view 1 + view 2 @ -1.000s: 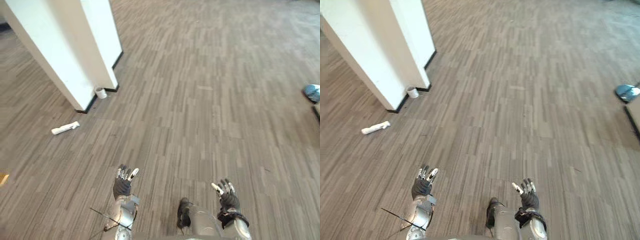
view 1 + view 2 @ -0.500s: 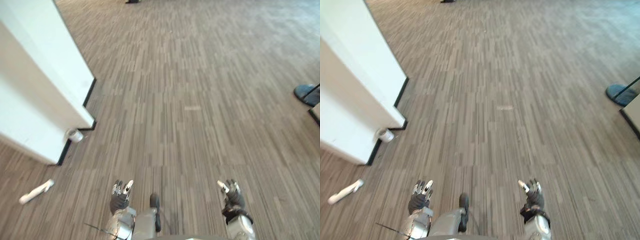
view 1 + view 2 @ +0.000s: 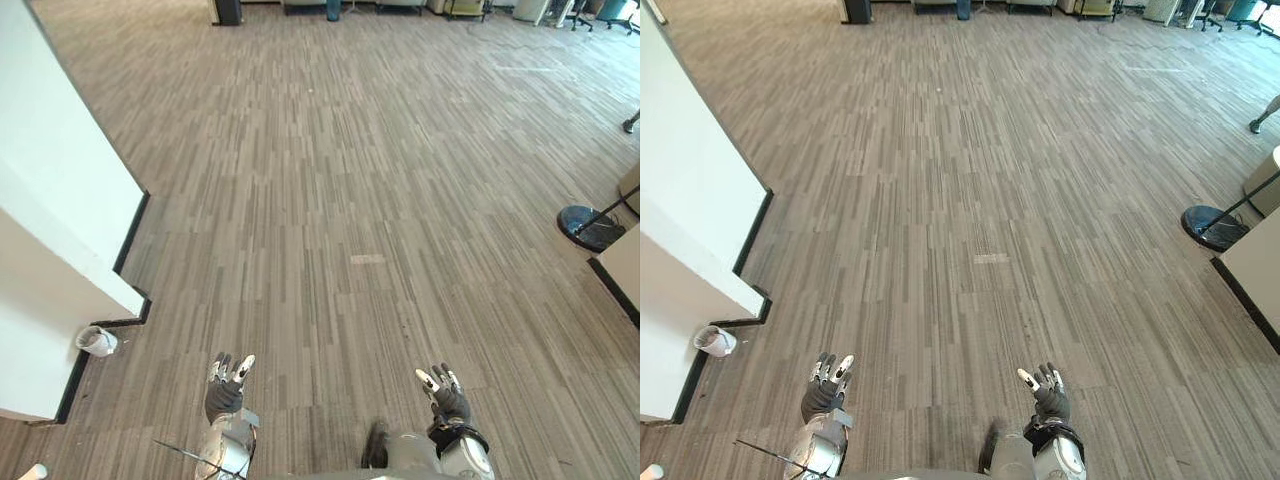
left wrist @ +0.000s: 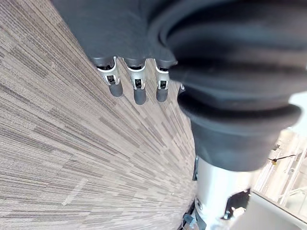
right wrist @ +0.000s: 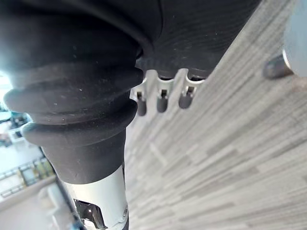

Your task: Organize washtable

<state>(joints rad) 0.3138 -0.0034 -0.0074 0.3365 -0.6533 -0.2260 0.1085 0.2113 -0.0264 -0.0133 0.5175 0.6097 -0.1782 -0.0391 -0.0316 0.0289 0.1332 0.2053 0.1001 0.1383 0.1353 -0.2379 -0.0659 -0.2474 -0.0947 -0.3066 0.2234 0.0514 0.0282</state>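
Left eye view: wide grey floor [image 3: 350, 180] ahead. White wall [image 3: 50, 200] on the left, with a small cup [image 3: 97, 341] just beside its foot. Dark round base [image 3: 590, 225] far off on the right. Low down, left hand [image 3: 225, 385] with straight, spread fingers, holding nothing. Across from it, right hand [image 3: 447, 400], just as wide open and just as bare.

Right eye view: same room, same two bare hands, cup near the wall's corner.

Left wrist view: fingers [image 4: 139, 91] straight over the floor, nothing between them.

Right wrist view: fingers [image 5: 162, 100] straight too, nothing in them.

Cannot tell where the washtable is, or how it looks. Likely a walk away.

Step in hand, at a guess: walking to find it. To do that well:
- Go slow.
- Stay well apart from the wall and the cup.
- Steer wide of the base.
- Hold both hands open and off everything.
- Look up and around for a table with wash things on it.

Probably nothing tidied yet.
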